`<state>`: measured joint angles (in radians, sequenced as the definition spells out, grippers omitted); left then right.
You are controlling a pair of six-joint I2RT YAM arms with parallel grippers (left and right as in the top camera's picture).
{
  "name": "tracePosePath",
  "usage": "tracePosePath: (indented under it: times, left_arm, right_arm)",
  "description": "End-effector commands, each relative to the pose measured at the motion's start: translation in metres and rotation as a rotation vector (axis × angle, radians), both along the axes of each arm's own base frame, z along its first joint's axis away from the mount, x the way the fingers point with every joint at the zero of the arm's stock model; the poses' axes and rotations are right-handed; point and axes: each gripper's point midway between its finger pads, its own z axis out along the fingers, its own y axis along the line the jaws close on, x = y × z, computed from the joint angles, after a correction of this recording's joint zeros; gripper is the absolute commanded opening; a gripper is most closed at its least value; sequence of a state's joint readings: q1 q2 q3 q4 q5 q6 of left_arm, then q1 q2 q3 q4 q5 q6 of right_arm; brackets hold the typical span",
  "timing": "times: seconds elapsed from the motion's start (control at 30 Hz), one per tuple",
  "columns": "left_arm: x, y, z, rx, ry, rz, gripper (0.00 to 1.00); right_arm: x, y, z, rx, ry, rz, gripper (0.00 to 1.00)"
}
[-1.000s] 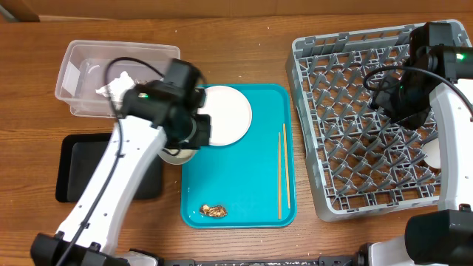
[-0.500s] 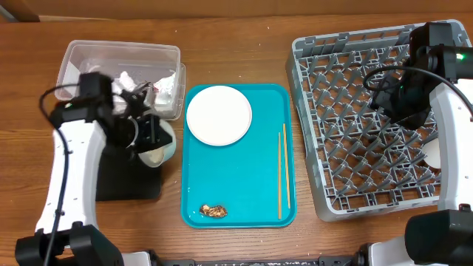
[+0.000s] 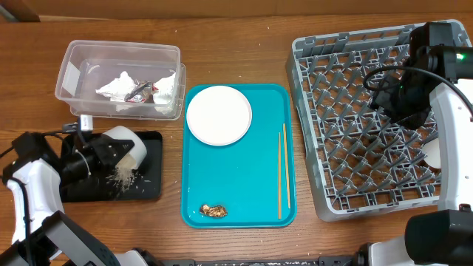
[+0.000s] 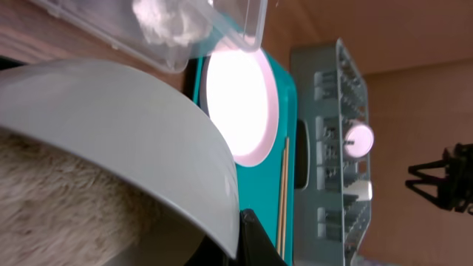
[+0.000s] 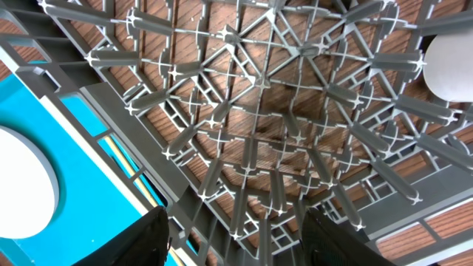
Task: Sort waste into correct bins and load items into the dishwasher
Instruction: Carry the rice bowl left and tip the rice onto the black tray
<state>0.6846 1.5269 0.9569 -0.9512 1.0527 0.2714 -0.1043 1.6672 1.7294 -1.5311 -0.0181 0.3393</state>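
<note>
My left gripper [image 3: 111, 151] is shut on the rim of a white bowl [image 3: 126, 145], tipped on its side over the black bin [image 3: 144, 188], with rice [image 3: 122, 176] spilling into the bin. In the left wrist view the bowl [image 4: 133, 125] fills the lower left of the frame with rice [image 4: 66, 199] in it. A white plate [image 3: 219, 114], a pair of chopsticks [image 3: 281, 171] and a brown food scrap [image 3: 214, 211] lie on the teal tray [image 3: 244, 185]. My right gripper [image 5: 233, 236] is open and empty above the grey dishwasher rack [image 3: 362, 125].
A clear plastic bin [image 3: 77, 63] with crumpled wrappers [image 3: 137, 89] stands at the back left. A white cup [image 3: 431, 154] sits in the rack at its right side, and it also shows in the right wrist view [image 5: 451, 66].
My left arm has swung left from the tray to over the black bin and tipped the bowl, so rice now falls into the bin. The right arm has not moved.
</note>
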Motion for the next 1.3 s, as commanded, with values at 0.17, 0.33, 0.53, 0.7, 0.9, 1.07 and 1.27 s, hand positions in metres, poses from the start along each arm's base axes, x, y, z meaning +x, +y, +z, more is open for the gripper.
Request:
tracePosePath:
  times: [0.17,0.33,0.53,0.7,0.9,1.07,1.27]
  left_arm:
    - [-0.001,-0.002,0.007,-0.030,-0.196,-0.027,0.04]
    - [-0.001,-0.002,0.008,-0.029,-0.209,-0.032,0.04]
    - [0.001,-0.005,0.018,-0.066,-0.254,-0.034,0.04]
    - [0.002,-0.007,0.025,-0.089,-0.291,-0.038,0.04]
    - [0.002,-0.007,0.028,-0.105,-0.303,-0.037,0.04]
    - [0.005,-0.002,0.020,-0.149,-0.186,0.023,0.04]
    - [0.006,-0.001,0.021,-0.146,-0.197,0.023,0.04]
  right_arm:
    - [-0.001,-0.002,0.006,-0.013,-0.024,0.008,0.60]
    - [-0.001,-0.002,0.006,-0.013,-0.024,0.008,0.60]
    - [-0.001,-0.002,0.006,-0.013,-0.023,0.008,0.60]
    - [-0.001,-0.002,0.006,-0.013,-0.023,0.008,0.60]
    - [-0.001,-0.002,0.006,-0.013,-0.021,0.008,0.60]
    - [-0.002,-0.002,0.006,-0.013,-0.019,0.008,0.60]
    - [-0.002,-0.002,0.006,-0.013,-0.019,0.008,0.60]
